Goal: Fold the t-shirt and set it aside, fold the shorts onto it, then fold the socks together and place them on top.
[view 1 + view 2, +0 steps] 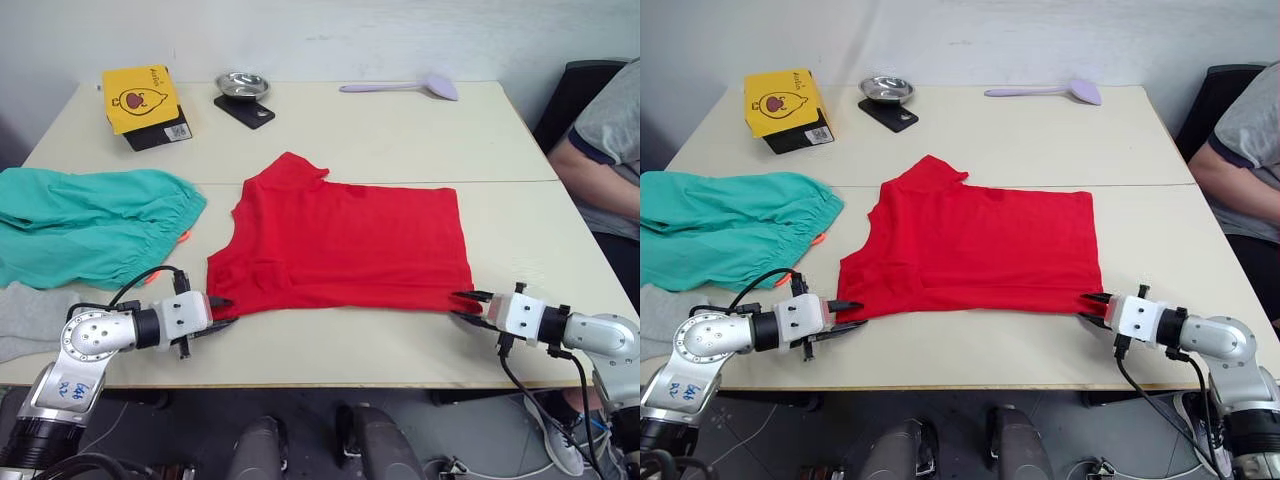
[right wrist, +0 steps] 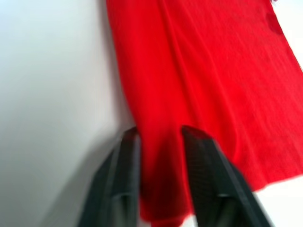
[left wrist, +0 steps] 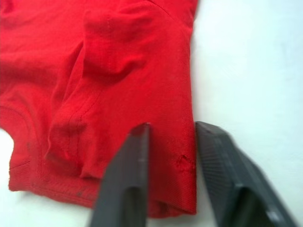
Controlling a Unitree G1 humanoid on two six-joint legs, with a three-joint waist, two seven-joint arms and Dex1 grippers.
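left hand (image 1: 222, 312), right hand (image 1: 464, 305) apparently straddling t-shirt (image 1: 345, 243) corners

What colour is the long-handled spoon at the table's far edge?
Pale lilac; the spoon shows best in the right eye view.

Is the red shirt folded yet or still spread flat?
Partly folded: the t-shirt lies doubled along its near edge, one sleeve sticking out.
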